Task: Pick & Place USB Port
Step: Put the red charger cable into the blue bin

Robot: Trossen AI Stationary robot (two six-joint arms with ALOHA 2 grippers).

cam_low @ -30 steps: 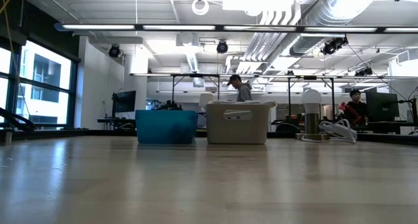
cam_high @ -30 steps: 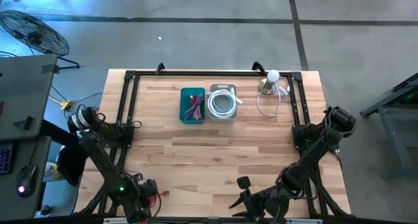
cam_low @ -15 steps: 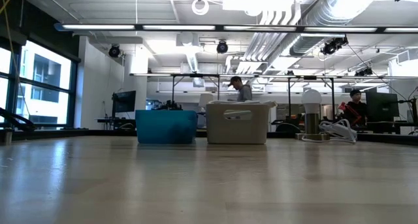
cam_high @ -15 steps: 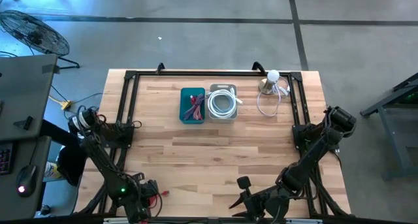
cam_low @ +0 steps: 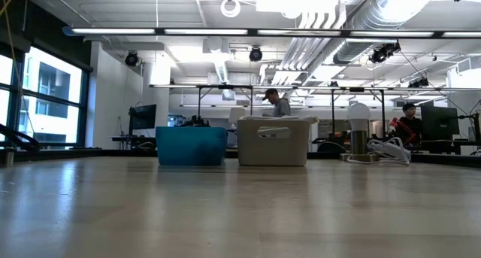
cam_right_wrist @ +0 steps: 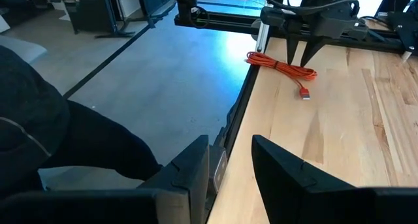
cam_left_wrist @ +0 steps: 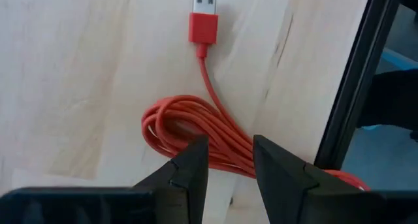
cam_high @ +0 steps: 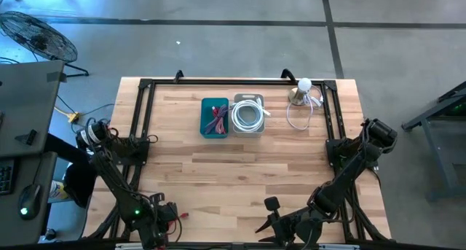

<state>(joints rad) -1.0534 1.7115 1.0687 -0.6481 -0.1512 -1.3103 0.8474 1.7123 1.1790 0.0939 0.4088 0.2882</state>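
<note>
We see the red USB cable (cam_left_wrist: 202, 142) lying in a loose coil on the wooden counter (cam_high: 240, 170) at its near left corner, close to the black frame rail (cam_left_wrist: 356, 87). Its plug end (cam_left_wrist: 204, 15), a red housing with a bare metal USB-A tip, stretches out flat away from the coil.

Our left tool (cam_left_wrist: 230, 168) hangs directly over the coil with its two dark fingers (cam_left_wrist: 189, 172) apart, one on each side of a few red strands; nothing is clamped between them. From the right wrist camera the same left tool (cam_right_wrist: 302, 51) shows farther off, poised above the cable (cam_right_wrist: 282, 66), fingers pointing down.

Our right tool (cam_right_wrist: 230, 168) sits at the near edge of the counter, right of centre, turned toward the left arm. Its fingers are also apart and hold nothing.

At the far side of the counter we see a teal bin (cam_high: 215, 117) holding dark red cables, beside a pale grey bin (cam_high: 248, 115) that holds a coiled white cable (cam_high: 247, 117). Well to the right of these stands a small lamp with a white globe (cam_high: 303, 85), a white cord (cam_high: 300, 115) looped on the wood beside it.

Beyond the counter, the low camera shows a person (cam_low: 278, 104) standing in the room behind the bins and another person (cam_low: 408, 119) at the far right.

We can read no brand, label or writing on any of these things.
</note>
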